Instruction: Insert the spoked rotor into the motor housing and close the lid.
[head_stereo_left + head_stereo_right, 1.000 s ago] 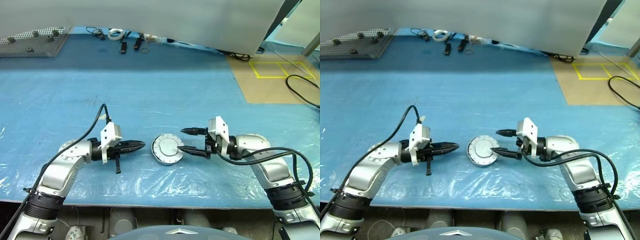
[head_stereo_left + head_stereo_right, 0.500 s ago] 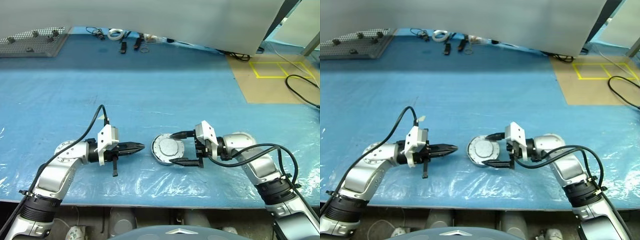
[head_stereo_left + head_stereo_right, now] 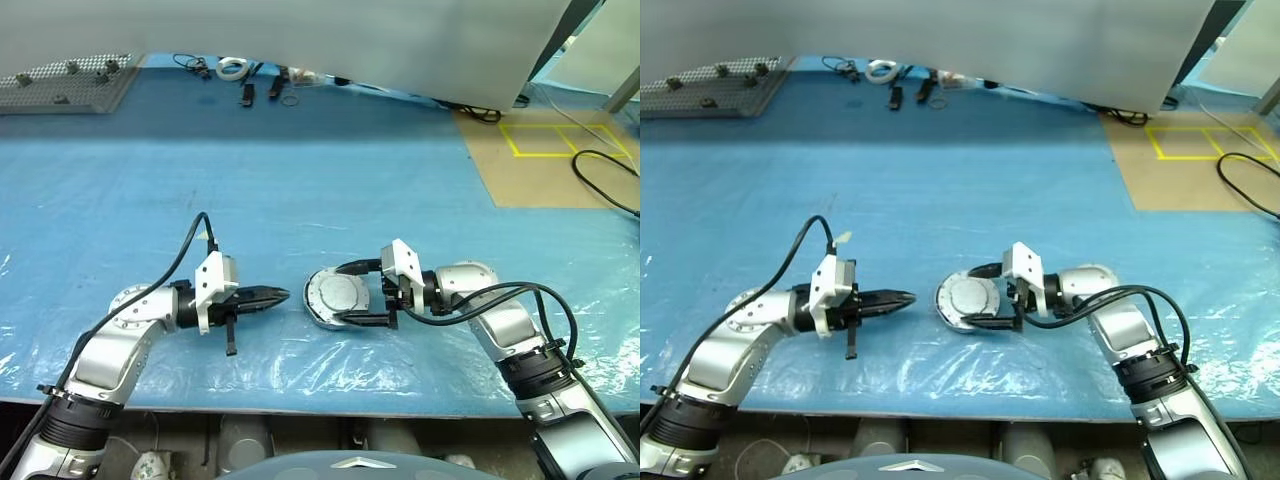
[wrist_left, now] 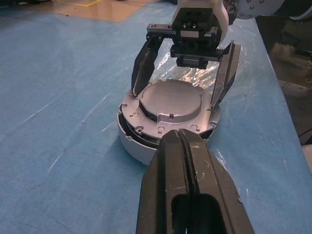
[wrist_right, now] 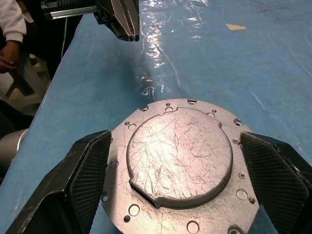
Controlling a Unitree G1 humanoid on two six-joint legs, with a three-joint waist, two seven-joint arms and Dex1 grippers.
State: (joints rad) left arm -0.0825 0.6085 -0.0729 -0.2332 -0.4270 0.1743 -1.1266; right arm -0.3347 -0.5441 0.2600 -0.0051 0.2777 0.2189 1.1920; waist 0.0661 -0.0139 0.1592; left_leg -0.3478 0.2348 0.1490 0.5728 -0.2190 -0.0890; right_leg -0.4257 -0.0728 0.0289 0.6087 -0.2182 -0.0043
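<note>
The lid (image 3: 333,295), a round light-grey disc with a raised centre, lies plain face up on the motor housing (image 4: 141,148). In the left wrist view a dark gap shows along one side between them. The spoked rotor is hidden. My right gripper (image 3: 344,295) is open and straddles the lid, one finger at each side of its rim (image 5: 87,178). Whether they touch it I cannot tell. My left gripper (image 3: 283,294) is shut on nothing, its tip pointing at the housing from a short way to the left.
Wrinkled clear film covers the blue table (image 3: 300,190) near its front edge. At the far back lie a perforated metal plate (image 3: 65,82), a tape roll (image 3: 232,68) and small tools (image 3: 262,88). A person's sleeve and hand (image 5: 10,29) show beyond the table edge.
My right gripper has moved left to the housing, spread its fingers wider and now straddles the lid. The left gripper and the housing have stayed in place.
</note>
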